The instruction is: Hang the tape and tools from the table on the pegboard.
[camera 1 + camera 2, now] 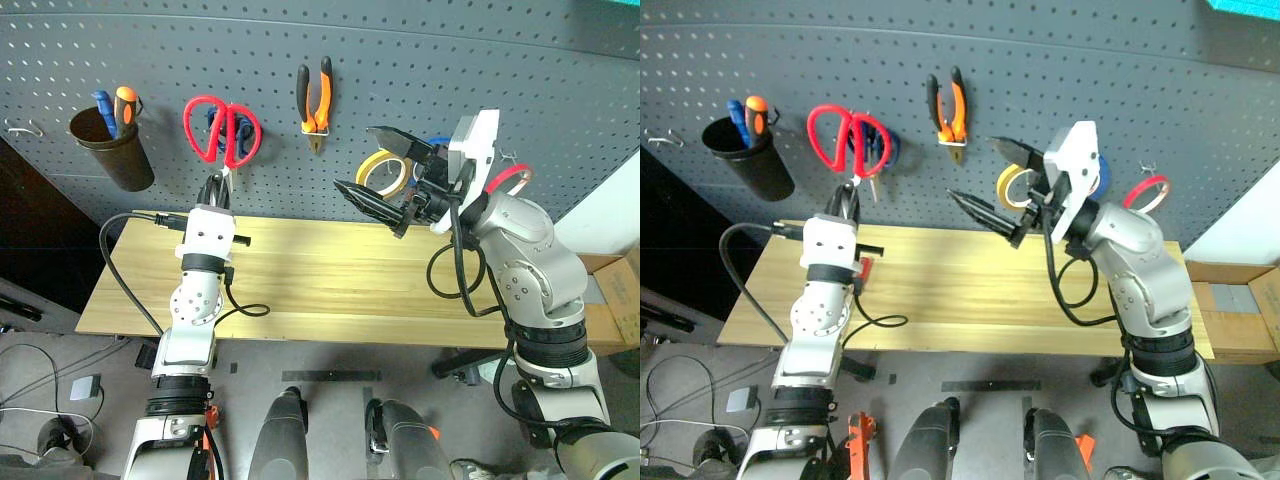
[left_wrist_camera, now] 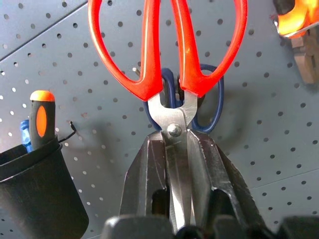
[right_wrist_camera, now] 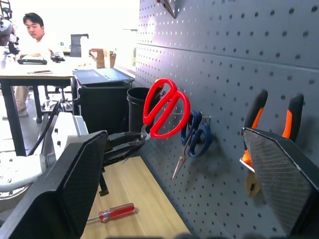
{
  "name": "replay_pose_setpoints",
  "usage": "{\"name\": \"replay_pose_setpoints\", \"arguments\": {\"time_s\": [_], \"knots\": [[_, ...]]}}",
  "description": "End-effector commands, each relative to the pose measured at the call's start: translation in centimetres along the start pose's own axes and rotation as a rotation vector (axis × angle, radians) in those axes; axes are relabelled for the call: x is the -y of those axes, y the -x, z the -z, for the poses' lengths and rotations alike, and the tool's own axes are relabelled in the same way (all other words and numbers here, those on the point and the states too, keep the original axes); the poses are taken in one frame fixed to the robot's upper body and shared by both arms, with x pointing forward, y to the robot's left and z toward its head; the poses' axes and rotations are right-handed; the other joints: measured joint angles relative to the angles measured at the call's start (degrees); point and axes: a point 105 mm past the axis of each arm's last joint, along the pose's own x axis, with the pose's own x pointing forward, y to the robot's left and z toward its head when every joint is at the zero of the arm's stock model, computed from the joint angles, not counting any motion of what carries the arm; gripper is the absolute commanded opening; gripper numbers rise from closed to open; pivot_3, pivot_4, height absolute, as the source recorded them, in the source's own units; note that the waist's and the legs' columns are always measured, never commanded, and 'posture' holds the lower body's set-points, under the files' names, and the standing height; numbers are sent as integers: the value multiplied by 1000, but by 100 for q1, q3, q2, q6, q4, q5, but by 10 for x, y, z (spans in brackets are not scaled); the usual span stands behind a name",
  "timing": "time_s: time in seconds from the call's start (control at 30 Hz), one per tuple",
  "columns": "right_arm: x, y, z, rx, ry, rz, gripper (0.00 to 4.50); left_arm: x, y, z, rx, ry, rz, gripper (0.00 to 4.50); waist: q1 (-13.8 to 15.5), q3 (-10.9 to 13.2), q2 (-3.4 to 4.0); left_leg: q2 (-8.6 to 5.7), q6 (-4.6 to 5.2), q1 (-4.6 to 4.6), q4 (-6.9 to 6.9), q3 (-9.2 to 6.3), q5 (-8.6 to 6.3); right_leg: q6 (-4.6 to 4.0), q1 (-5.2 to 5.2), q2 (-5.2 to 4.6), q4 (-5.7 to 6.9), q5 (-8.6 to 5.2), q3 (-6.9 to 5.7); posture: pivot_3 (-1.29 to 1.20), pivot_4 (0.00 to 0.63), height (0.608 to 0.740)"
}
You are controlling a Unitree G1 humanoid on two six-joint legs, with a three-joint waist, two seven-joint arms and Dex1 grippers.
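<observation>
Red-handled steel scissors (image 1: 222, 130) standing handles-up against the dark grey perforated pegboard (image 1: 420, 50), blades pinched in the left claw (image 2: 175, 199). Orange-and-black pliers (image 1: 314, 100) hanging nose-down on the pegboard. Thin red tape ring (image 1: 508, 180) hanging further right. Slim red-handled screwdriver (image 3: 110, 213) lying flat on the light yellowish wooden desk (image 1: 330, 290).

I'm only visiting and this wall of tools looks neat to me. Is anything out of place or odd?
Two things. The red-handled scissors aren't hanging free: the left gripper is shut on their blades, holding them in front of the blue-handled scissors on the pegboard. And a red-handled screwdriver lies on the table.
</observation>
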Motion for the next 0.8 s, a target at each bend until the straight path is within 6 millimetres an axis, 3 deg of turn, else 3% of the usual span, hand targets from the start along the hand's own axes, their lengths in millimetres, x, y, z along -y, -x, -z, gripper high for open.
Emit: {"name": "replay_pose_setpoints", "arguments": {"time_s": [0.03, 0.23, 0.4, 0.8], "knots": [[0, -2, -16, 49, 62, -7, 4500, -7, -4, 1, -6, 34, -41, 234, -18, -62, 0, 0, 0, 2, 0, 0, 0, -1, 1, 0, 1, 0, 1, 110, 138, 740], [1, -3, -17, 52, 70, -7, 4500, -10, -8, 7, -30, 52, -49, 234, -46, -199, -1, 0, 1, 9, 0, 0, 1, -3, 6, 2, 4, 2, 2, 113, 127, 740], [1, -3, -17, 54, 74, -4, 4500, -1, -13, 23, -118, 109, 4, 234, -46, -279, 0, 0, 4, 18, 1, 0, 2, -8, 14, 4, 6, 6, 4, 113, 127, 740], [3, -2, -17, 49, 83, 12, 4500, 9, -16, 31, -141, 109, 62, 234, -53, -324, 1, 0, 8, 20, 3, 0, 5, -12, 14, 7, 10, 11, 7, 102, 123, 740]]}}
